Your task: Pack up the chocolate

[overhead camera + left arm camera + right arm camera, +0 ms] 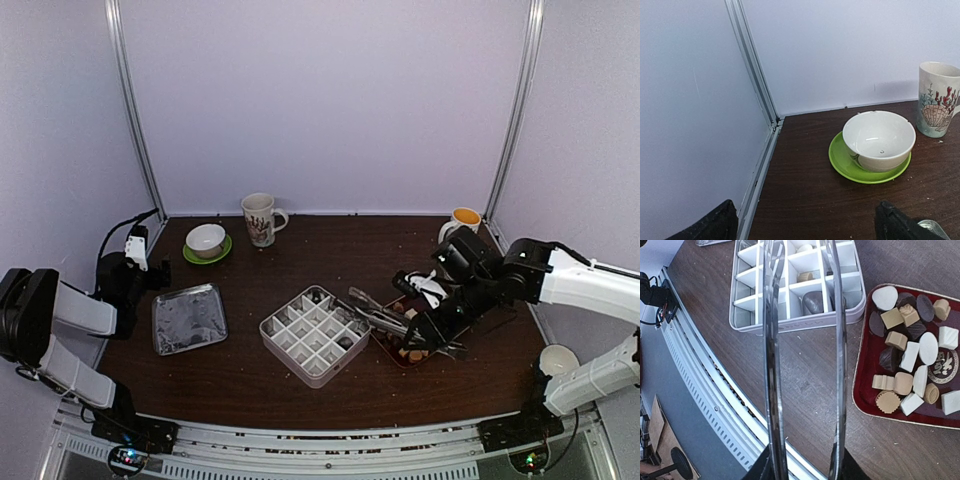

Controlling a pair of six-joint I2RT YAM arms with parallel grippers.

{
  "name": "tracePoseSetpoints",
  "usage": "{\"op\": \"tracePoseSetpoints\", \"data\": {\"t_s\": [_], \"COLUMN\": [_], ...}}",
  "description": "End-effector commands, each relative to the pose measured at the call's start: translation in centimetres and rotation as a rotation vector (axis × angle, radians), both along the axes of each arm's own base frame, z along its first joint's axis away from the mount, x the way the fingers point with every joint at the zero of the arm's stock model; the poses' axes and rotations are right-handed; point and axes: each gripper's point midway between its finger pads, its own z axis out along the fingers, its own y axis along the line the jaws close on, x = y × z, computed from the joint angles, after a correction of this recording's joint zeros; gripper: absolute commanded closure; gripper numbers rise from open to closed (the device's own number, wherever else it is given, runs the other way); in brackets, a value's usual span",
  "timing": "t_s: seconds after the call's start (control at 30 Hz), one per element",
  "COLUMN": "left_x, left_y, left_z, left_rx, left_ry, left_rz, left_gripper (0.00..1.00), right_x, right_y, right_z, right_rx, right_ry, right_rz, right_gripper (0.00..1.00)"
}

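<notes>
right end effector point(428, 322) clamped on metal tongs point(771, 365), tips over white divided box point(795, 324), chocolates point(900, 340) in red tray point(860, 390) beside it, left end effector point(805, 225) wide open near white bowl point(880, 140)

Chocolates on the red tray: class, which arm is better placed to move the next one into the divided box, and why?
Right. The right gripper holds the tongs, poised between the red tray of chocolates and the divided box. The left gripper is open, off by the bowl.
</notes>
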Motion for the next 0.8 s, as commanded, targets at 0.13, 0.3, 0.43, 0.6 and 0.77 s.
{"op": "tracePoseSetpoints", "data": {"t_s": [0.13,0.3,0.43,0.6,0.77], "left_x": [0.1,0.1,0.1,0.1,0.1], "left_y": [0.4,0.3,0.3,0.3,0.3], "left_z": [1.2,1.2,1.2,1.2,1.2], "left_rx": [-0.002,-0.002,-0.002,-0.002,-0.002], "left_ry": [-0.053,-0.054,-0.053,-0.054,-0.053], "left_rz": [0.010,0.009,0.008,0.009,0.008], "left_gripper": [0.02,0.02,0.02,0.02,0.02], "right_x": [3.4,4.7,5.1,5.1,5.2], "right_y": [-1.7,-3.9,-5.8,-7.6,-7.9], "right_z": [3.3,3.5,3.1,2.3,2.7], "right_rx": [-0.007,-0.011,-0.052,-0.083,-0.028], "right_ry": [-0.231,-0.306,-0.334,-0.349,-0.358], "right_rz": [-0.128,-0.249,-0.330,-0.408,-0.472], "right_gripper": [0.65,0.67,0.68,0.68,0.68]}}
